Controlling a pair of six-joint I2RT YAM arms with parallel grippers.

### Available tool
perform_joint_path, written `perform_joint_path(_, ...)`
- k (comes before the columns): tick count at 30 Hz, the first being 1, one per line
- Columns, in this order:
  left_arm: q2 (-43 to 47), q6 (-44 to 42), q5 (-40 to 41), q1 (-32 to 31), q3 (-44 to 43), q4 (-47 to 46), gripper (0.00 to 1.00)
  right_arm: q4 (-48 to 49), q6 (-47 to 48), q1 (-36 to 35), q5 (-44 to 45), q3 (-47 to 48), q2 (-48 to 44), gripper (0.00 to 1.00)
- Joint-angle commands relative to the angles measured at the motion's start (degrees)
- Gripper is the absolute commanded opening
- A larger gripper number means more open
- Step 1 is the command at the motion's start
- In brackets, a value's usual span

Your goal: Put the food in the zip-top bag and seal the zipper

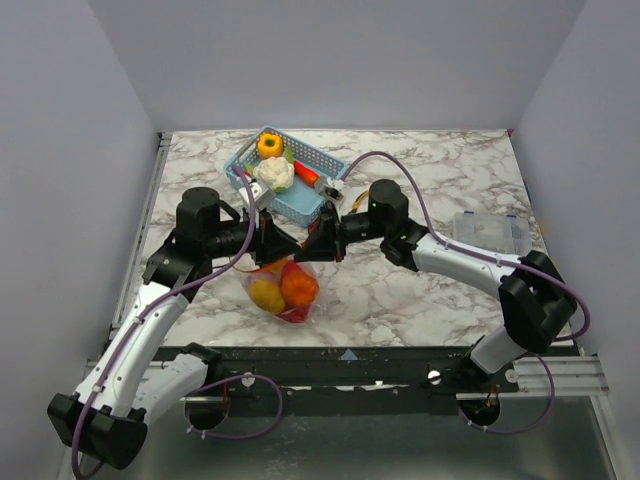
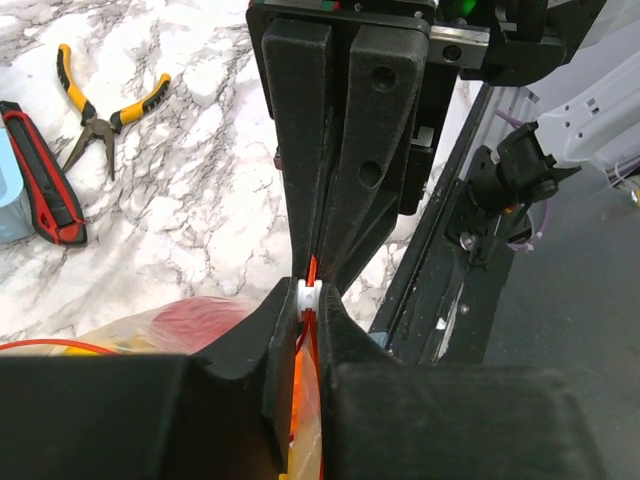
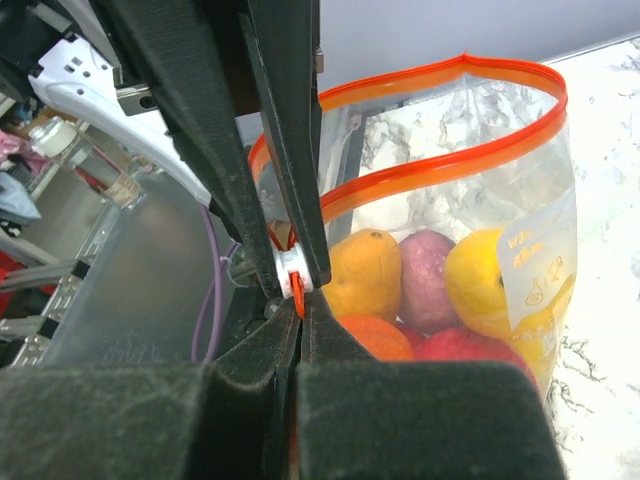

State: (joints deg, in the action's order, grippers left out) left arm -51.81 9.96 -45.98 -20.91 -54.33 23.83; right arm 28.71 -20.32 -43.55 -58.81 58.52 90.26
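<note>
The zip-top bag hangs between my two grippers just above the table, its mouth open in a loop. The zipper is the red-orange strip round that mouth. The food, orange, purple, yellow and red toy fruits, lies inside the bag. My left gripper is shut on the zipper's white slider. My right gripper faces it tip to tip and is shut on the end of the zipper strip.
A blue basket behind the grippers holds a cauliflower, a yellow pepper and a carrot. Yellow-handled pliers and a red utility knife lie on the marble table. A clear lidded box sits at the right.
</note>
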Motion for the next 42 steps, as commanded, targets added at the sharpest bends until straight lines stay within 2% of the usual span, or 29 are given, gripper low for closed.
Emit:
perform_joint_path(1,-0.13,-1.17,-0.19,-0.49,-0.78,-0.31,0.0,6.19,-5.2,-0.39,5.25,-3.28,-2.69,0.0)
perform_joint_path(5,-0.35,-4.33,3.59,-0.41,-1.86,4.67,0.0,12.11,-11.42,0.06,11.82,-8.31,-4.86,0.0)
perform_joint_path(10,0.43,-5.2,5.28,0.4,-1.77,7.73,0.0,28.14,-23.02,1.8,14.08,-16.26,-6.52,0.0)
perform_joint_path(14,1.33,-4.38,1.51,0.52,-0.93,7.06,0.0,32.87,-26.77,3.15,14.9,-19.64,-7.2,0.0)
perform_joint_path(16,1.88,-3.91,-1.08,0.52,-0.29,5.75,0.0,34.86,-27.88,3.6,11.25,-19.14,-5.82,0.0)
perform_joint_path(18,2.76,-2.68,-3.65,0.52,0.69,3.07,0.0,36.17,-28.09,3.58,2.46,-16.36,-3.2,0.0)
perform_joint_path(19,2.96,-1.9,-4.36,0.52,1.2,1.3,0.0,37.61,-28.81,3.57,-1.61,-15.14,-2.16,0.05)
perform_joint_path(21,3.04,-0.88,-5.79,0.52,1.17,-0.41,0.0,36.94,-28.53,3.57,-6.94,-12.83,-0.44,0.33)
perform_joint_path(23,2.94,0.06,-7.21,0.52,0.93,-1.75,0.0,34.23,-26.9,3.56,-8.83,-11.07,0.58,0.54)
perform_joint_path(25,2.86,0.57,-8.42,0.52,0.72,-2.68,0.0,33.06,-25.14,3.47,-8.56,-10.68,0.77,0.7)
perform_joint_path(26,2.89,0.76,-8.7,0.52,0.71,-3.17,0.0,32.7,-24.18,3.49,-8.15,-10.79,0.63,0.76)
perform_joint_path(28,2.93,0.85,-8.6,0.52,0.46,-3.31,0.0,30.63,-21.65,3.44,-7.4,-10.45,0.21,0.8)
perform_joint_path(30,2.63,0.85,-8.72,0.52,0.21,-3.0,0.0,28.34,-19.79,3.25,-6.49,-9.46,0.07,0.78)
perform_joint_path(37,1.65,1.01,-8.17,0.52,0.19,-2.51,0.0,22.25,-15.97,1.05,-6.29,-4.76,2.37,0.57)
perform_joint_path(40,1.63,1.58,-7.43,0.52,0.14,-2.75,0.0,22.4,-15.92,0.67,-5.4,-4.56,2.47,0.4)
perform_joint_path(42,1.55,1.94,-6.54,0.52,-0.03,-2.84,0.0,23.16,-16.1,0.51,-5.36,-4.94,2.33,0.22)
